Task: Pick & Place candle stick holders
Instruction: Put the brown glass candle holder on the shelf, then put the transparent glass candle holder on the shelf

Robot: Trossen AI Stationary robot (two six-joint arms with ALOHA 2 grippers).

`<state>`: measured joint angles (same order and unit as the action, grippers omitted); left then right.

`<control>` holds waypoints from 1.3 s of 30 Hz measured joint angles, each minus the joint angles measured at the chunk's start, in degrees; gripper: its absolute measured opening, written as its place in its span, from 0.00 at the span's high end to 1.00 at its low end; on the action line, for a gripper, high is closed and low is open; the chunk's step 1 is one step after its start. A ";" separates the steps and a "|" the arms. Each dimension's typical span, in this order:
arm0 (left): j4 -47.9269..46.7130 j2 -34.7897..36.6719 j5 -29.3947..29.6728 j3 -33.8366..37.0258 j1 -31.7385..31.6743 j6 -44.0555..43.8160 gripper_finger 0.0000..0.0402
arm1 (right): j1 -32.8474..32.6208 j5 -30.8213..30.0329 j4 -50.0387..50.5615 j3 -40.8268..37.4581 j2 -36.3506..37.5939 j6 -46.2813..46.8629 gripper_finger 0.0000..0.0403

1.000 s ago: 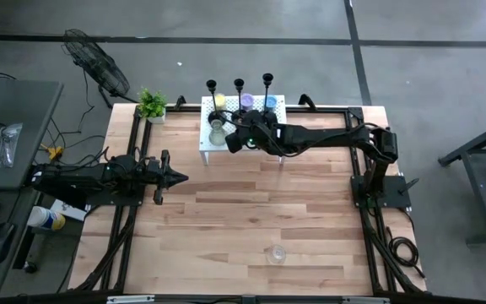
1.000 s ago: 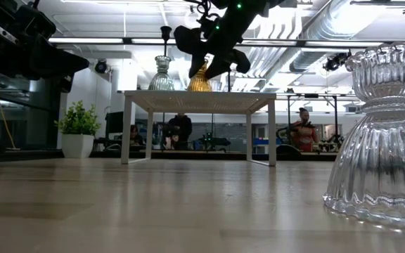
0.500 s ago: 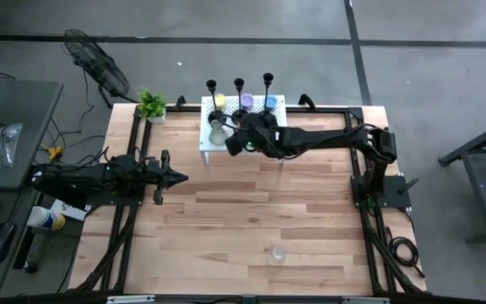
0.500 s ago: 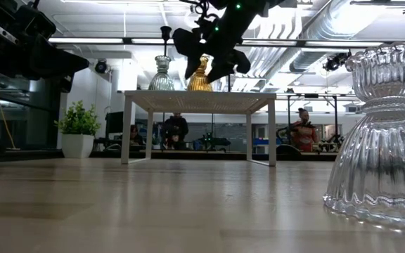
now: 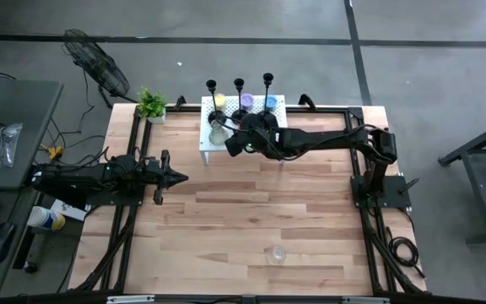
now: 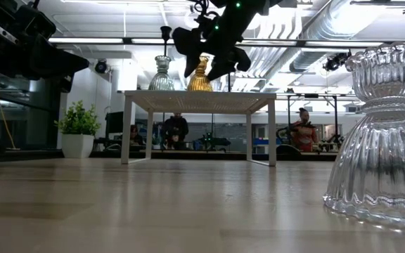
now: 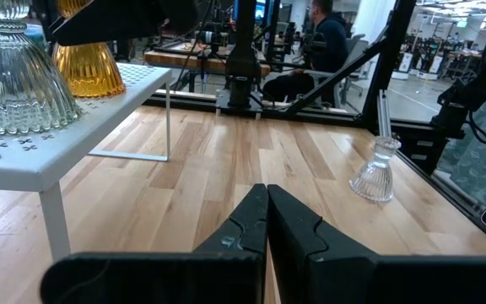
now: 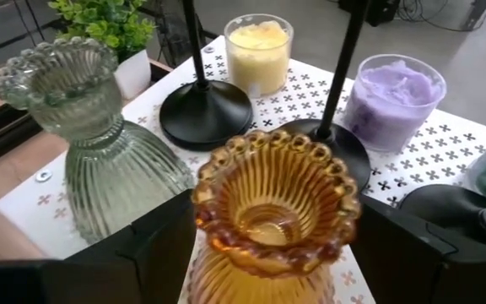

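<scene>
Right gripper (image 8: pixel 264 253) at the white perforated stand (image 8: pixel 412 148), fingers spread wide to either side of the amber glass holder (image 8: pixel 272 215) and, as far as the wrist view shows, clear of its ribbed wall. The holder stands upright on the stand directly between the fingers, long axis vertical, beaded mouth upward and flared base down. Just beyond it, away from the wrist, stand the round bases of two black candlesticks (image 8: pixel 205 114); farther still are a yellow candle cup (image 8: pixel 258 52) and a purple candle cup (image 8: pixel 393 100). A pale green glass holder (image 8: pixel 99 143) stands to one side of the fingers, near the amber one but not touching it.

The step in hand appears to be a release. To complete it well, the fingers should stay spread and the wrist should draw straight back or up, along the line of the fingers, so that neither finger brushes the amber holder or the green neighbour.

Left gripper (image 7: pixel 267 221) waits well above the table with its fingers pressed together; a clear glass holder (image 7: pixel 375 169) stands upright on the wood well ahead of it.
</scene>
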<state>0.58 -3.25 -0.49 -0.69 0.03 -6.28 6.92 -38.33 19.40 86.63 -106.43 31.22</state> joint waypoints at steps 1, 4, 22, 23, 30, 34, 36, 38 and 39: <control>0.00 0.02 0.00 0.00 0.00 0.00 1.00 | -0.06 -0.04 0.08 0.00 0.02 0.00 0.31; 0.00 0.01 0.00 0.00 -0.01 0.00 1.00 | -0.58 -0.11 0.11 0.01 0.04 0.00 0.31; 0.02 0.02 0.00 0.00 0.00 0.00 1.00 | -3.83 -0.26 5.08 0.09 1.80 0.43 0.31; 0.01 0.02 0.01 0.00 -0.02 0.00 1.00 | -4.25 -0.27 5.52 0.09 2.06 0.44 0.31; 0.01 0.01 0.02 0.00 -0.02 0.00 1.00 | -7.35 0.60 10.40 0.10 4.28 0.79 0.31; 0.00 0.01 0.02 0.00 0.00 0.00 1.00 | -10.14 1.26 14.83 0.11 6.07 3.46 0.31; 0.00 0.02 0.00 0.00 -0.02 0.00 1.00 | -11.72 1.49 17.14 0.11 7.15 3.53 0.31; 0.00 0.02 0.02 0.00 -0.02 0.00 1.00 | -13.29 1.50 19.28 0.11 8.14 3.72 0.31; 0.00 0.02 0.00 0.00 -0.01 0.00 1.00 | -14.04 1.99 20.53 0.11 8.69 4.19 0.31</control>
<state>0.58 -3.22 -0.49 -0.69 0.03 -6.28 -7.12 -36.33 39.93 86.74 -97.74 35.41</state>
